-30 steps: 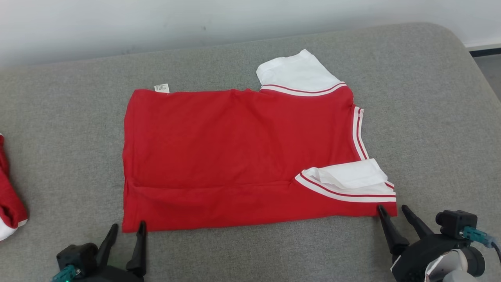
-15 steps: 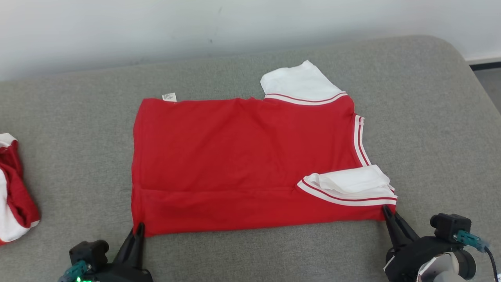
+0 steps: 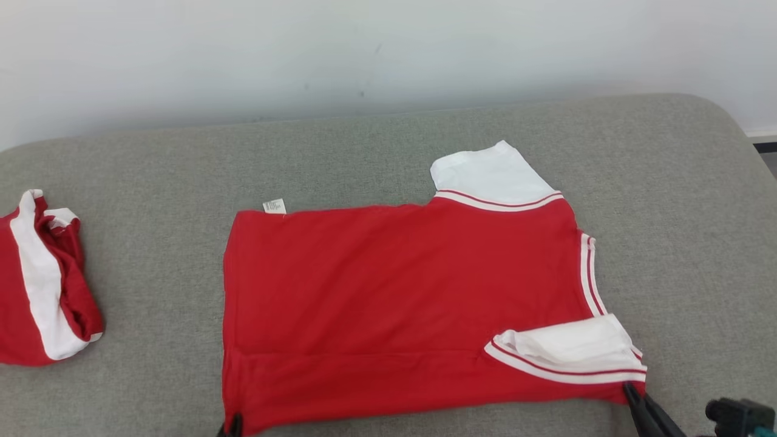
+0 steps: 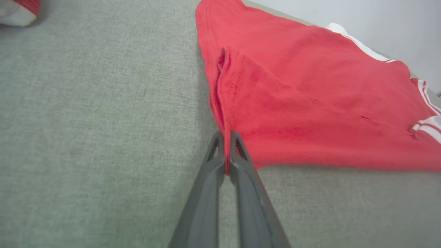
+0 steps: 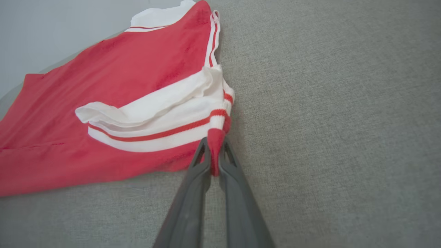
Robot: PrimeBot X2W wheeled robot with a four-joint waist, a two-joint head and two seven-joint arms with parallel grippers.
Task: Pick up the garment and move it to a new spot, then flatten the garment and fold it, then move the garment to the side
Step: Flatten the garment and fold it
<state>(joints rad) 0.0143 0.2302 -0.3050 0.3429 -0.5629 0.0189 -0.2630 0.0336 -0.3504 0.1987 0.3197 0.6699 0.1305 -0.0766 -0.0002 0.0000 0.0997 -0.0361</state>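
Since a second ago the left tool (image 4: 225,137) and the right tool (image 5: 213,144) have gone from spread apart to pinched shut on the near edge of the red garment (image 3: 394,303). The head camera has also tilted, so the whole scene sits lower in its view; the garment itself has been drawn nearer. Nearest, the left tool is clamped on the near left corner, a ridge of cloth squeezed between its two dark fingers. The right tool is clamped on the near right corner, just below a white sleeve (image 3: 570,349) with red stripes that is folded in over the body. The garment lies spread mid-bench (image 3: 139,394), with a long crease running left to right close to the near hem and striped neckline trim (image 3: 589,273) at its right edge. Farther back a second white sleeve (image 3: 488,173) sticks out at the far right, and a small white label (image 3: 274,206) pokes from the far left corner. Well apart at the left lies another red-and-white garment (image 3: 36,291), crumpled. Beyond the bench stands a pale wall (image 3: 364,54)
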